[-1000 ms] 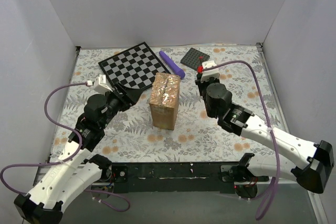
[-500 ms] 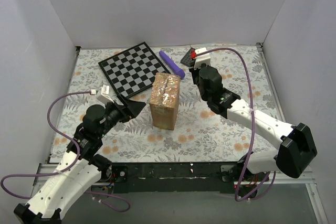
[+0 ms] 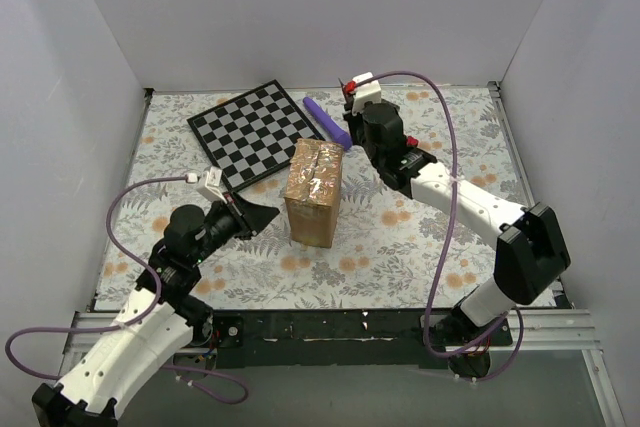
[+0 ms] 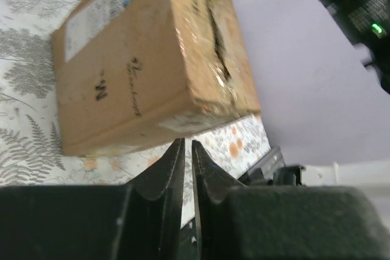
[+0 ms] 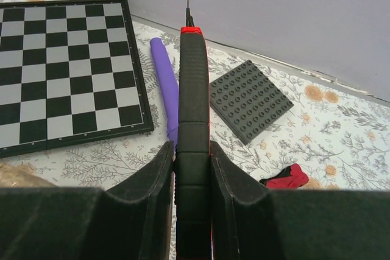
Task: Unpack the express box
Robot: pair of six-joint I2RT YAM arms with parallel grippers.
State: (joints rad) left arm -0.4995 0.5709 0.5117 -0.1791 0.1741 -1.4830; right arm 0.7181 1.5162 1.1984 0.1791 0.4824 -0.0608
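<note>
The left gripper (image 4: 187, 144) is held well above the table, left of the box, jaws almost together and empty. The right gripper (image 5: 192, 148) is extended far, clamped on a black tool (image 5: 193, 77).

table (image 3: 420, 237) | on it: express box (image 3: 313, 192), chessboard (image 3: 255, 132), purple stick (image 3: 325, 119), grey plate (image 5: 250, 100)

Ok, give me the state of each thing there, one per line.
express box: standing upright, flaps closed, taped.
left gripper: almost shut, empty, close to the box.
right gripper: shut on the cutter.
cutter: held, blade tip out.
chessboard: unfolded, lying flat.
</note>
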